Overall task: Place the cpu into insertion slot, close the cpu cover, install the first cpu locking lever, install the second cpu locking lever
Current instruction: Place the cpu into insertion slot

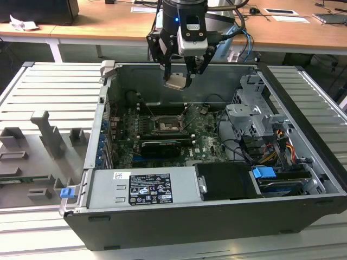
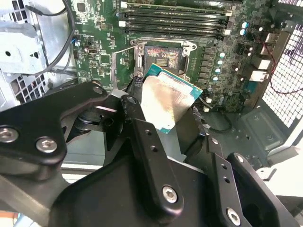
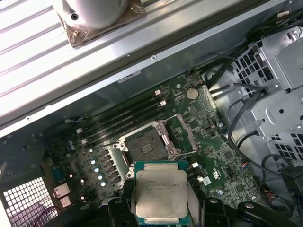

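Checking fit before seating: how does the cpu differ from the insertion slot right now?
The cpu hangs in the hand above the green board; the insertion slot is set into that board. The cpu's top is pale silver metal; the insertion slot is dark inside with a silver rim. Both are square and similar in outline.

An open black computer case (image 1: 179,227) is lying on a slatted grey table (image 1: 49,86). A green motherboard (image 1: 205,142) is sitting on its floor, with a long black card (image 1: 160,147) lying across it. A grey power supply (image 1: 146,187) is sitting just beside a blue tab (image 1: 264,174). Black cables (image 3: 236,123) are looping near a perforated drive cage (image 3: 279,94). A wooden desk (image 1: 108,24) is standing behind.
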